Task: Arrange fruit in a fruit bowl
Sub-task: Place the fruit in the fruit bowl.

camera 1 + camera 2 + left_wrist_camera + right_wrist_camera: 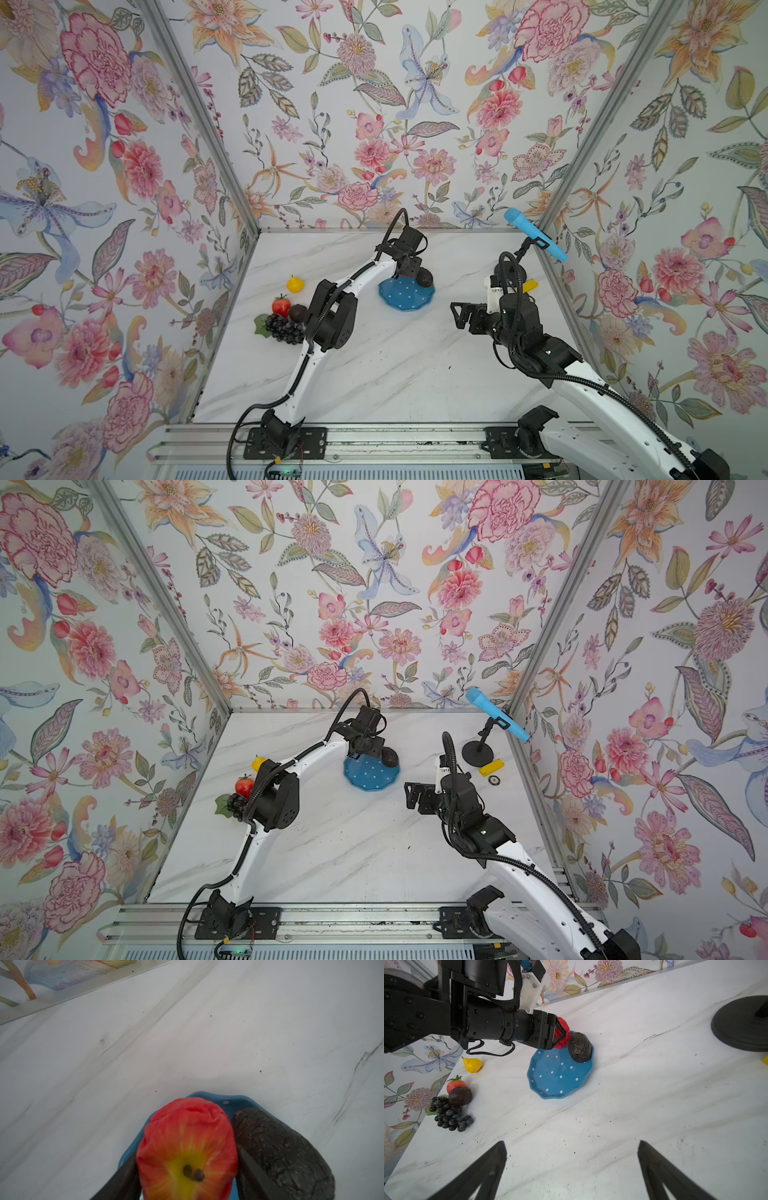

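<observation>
The left hand [560,1032] is clamped on the red apple [187,1147] at the rim of the fruit bowl [550,1084], release pending. The avocado [580,1047] lies inside the fruit bowl. The pear [472,1065], tomato [455,1084], dark fruit [460,1096] and grape bunch [450,1115] lie on the bench, well apart from the fruit bowl. The right hand [571,1144] is spread and empty.

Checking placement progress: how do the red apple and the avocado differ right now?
The red apple is bright and gripped in the left hand over the fruit bowl rim; the avocado is dark brown, rough and lies ungripped in the bowl. Both are side by side.
</observation>
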Available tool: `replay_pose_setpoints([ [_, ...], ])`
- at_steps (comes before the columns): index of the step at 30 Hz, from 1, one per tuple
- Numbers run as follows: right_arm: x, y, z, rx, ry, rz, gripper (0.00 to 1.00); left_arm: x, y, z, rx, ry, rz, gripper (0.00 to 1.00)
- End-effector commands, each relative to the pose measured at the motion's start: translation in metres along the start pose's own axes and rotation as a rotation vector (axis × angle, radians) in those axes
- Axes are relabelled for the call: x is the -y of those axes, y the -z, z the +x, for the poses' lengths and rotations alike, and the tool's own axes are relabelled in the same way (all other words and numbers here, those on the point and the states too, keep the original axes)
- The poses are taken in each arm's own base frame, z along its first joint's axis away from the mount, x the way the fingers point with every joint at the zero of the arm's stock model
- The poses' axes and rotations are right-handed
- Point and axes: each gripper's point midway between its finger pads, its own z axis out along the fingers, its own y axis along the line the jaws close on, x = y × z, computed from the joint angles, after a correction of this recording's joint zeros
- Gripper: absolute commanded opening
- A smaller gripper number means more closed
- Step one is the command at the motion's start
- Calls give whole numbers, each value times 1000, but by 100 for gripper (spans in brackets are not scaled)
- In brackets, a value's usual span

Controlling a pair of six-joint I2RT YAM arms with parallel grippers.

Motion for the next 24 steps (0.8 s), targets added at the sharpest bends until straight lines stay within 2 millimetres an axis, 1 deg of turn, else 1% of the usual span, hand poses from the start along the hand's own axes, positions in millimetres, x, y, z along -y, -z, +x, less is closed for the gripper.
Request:
replay_pose_setpoints([
  [1,8,2,5,-1,-13,28,99,3,-5,5,-26,-23,10,67],
  [15,9,1,6,-3,-16,31,99,5,-19,14,-50,-16,25,67],
  [19,9,2,6,-3,-18,31,99,4,-20,14,-50,-14,23,68],
  [24,10,1,6,-4,-17,33,99,3,-16,13,-48,-18,19,70],
])
